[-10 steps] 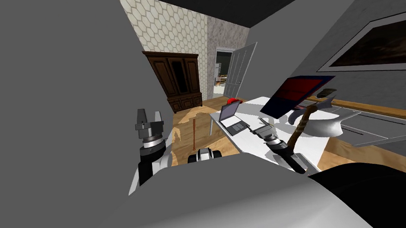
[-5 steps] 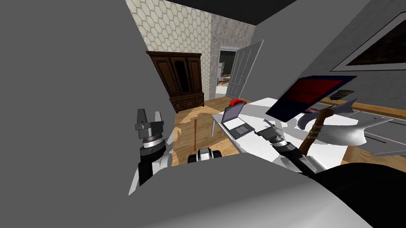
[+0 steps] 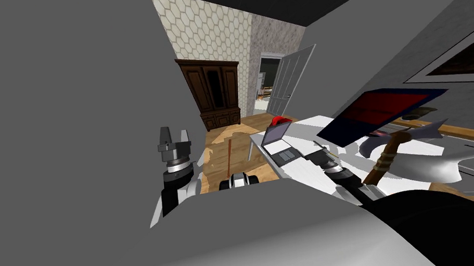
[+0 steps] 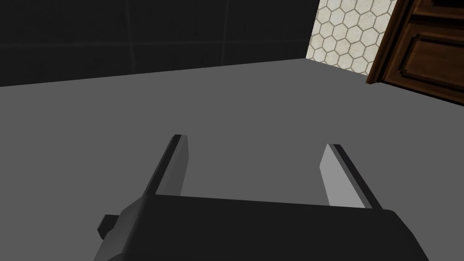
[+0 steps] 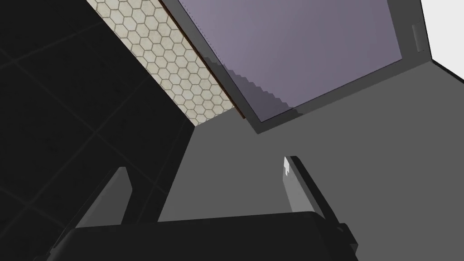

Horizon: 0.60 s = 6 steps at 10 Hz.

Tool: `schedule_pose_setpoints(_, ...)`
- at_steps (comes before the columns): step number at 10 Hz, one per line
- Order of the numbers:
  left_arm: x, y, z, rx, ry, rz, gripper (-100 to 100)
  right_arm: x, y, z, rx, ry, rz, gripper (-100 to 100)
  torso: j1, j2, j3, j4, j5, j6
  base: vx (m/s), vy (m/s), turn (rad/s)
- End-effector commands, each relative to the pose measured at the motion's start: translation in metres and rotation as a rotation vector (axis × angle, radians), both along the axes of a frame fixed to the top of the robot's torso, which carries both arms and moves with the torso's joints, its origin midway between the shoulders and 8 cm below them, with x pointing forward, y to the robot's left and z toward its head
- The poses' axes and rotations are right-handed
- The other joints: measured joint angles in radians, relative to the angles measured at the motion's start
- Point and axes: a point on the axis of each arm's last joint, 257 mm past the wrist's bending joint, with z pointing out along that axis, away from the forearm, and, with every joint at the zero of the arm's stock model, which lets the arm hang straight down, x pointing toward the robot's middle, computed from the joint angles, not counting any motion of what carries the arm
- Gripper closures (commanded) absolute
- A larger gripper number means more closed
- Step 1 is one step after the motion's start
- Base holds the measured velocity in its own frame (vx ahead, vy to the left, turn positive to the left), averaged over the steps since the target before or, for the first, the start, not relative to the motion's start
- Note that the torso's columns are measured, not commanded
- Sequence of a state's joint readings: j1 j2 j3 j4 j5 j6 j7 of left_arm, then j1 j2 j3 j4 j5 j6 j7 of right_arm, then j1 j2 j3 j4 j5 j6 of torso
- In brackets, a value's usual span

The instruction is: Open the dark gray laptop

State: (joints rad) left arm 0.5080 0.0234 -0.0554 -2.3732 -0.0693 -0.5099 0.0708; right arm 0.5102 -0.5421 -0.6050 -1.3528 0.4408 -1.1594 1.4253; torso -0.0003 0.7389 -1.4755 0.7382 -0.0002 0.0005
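Dark grey laptop [image 3: 279, 142] sits at the far left end of the white table [image 3: 308, 128], its lid already raised and its pale lilac screen facing me. A small red object [image 3: 280, 119] lies just beyond it. Against the earlier head views, the whole scene has slid to the right together: laptop, table, dark brown wooden wardrobe [image 3: 215, 96] and open white door [image 3: 292, 78]. That is my own turning, not theirs. The lid's angle looks the same as before, and the gap between laptop and right arm has not changed.

Right gripper [image 5: 206, 165] hangs just near the laptop's front edge, aimed at the screen. Its two blades are spread about a third of the view apart and grip nothing. Left gripper [image 3: 173, 136] is held up well to the left, beside a plain grey wall, also spread wide and empty.

To the right on the table lie an axe with a brown wrapped handle and silver head [image 3: 388, 152] and a tilted dark blue and red panel [image 3: 385, 109].
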Motion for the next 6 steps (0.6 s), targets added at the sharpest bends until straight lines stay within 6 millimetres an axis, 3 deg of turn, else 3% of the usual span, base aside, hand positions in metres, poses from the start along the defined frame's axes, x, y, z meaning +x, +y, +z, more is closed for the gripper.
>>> schedule_pose_setpoints(1,0.0,0.0,0.0,0.0,0.0,0.0,0,-0.009,-0.02,-0.004,-0.103,0.01,-0.041,-100,0.001,-0.001,-0.001,0.0,0.0,-0.001,0.072,-0.006,0.095)
schedule_pose_setpoints(5,0.0,0.0,0.0,0.0,0.0,0.0,0,-0.018,-0.039,-0.007,-0.219,0.015,-0.081,-100,0.0,-0.002,-0.001,0.0,0.0,0.0,0.053,0.0,0.055)
schedule_pose_setpoints(6,0.0,0.0,0.0,0.0,0.0,0.0,0,-0.026,-0.057,-0.008,-0.277,0.03,-0.107,-100,0.0,0.001,0.0,0.0,0.0,0.0,0.059,0.006,0.11)
